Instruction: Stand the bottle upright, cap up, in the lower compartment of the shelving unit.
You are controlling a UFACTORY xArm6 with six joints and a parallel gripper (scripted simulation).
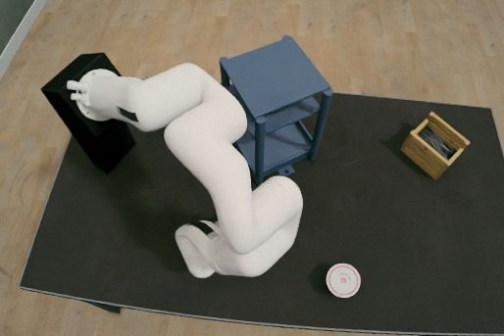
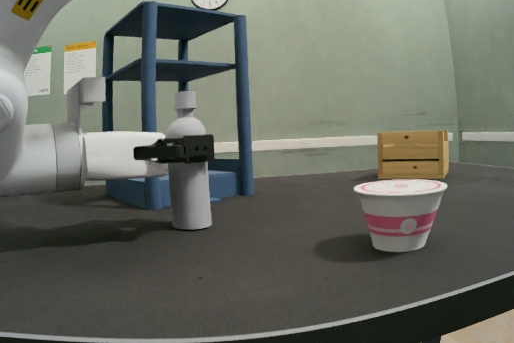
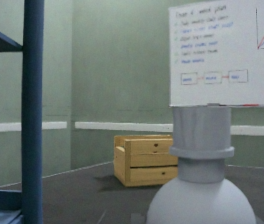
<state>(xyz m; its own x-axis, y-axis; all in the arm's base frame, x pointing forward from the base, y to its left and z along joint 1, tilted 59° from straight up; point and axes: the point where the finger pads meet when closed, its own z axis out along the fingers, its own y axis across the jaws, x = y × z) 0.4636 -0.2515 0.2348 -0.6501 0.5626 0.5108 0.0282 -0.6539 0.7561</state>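
Note:
A grey-white bottle [image 2: 189, 182] [image 3: 203, 185] stands upright, cap up, on the dark mat [image 2: 280, 277] in front of the blue shelving unit [image 2: 150, 107] [image 1: 275, 80]. My gripper [image 2: 187, 148] reaches in from the left and is shut on the bottle's body just below its shoulder. The bottle's base rests on the mat. In the wrist view the cap and shoulder fill the lower right, with a blue shelf post [image 3: 33, 110] at the left. In the overhead view the arm hides the bottle and gripper.
A white cup with a pink band [image 2: 400, 214] [image 1: 343, 279] stands on the mat to the right. A wooden crate [image 2: 412, 154] [image 1: 434, 144] [image 3: 145, 160] is farther back right. A black box [image 1: 88, 110] holds the arm's base.

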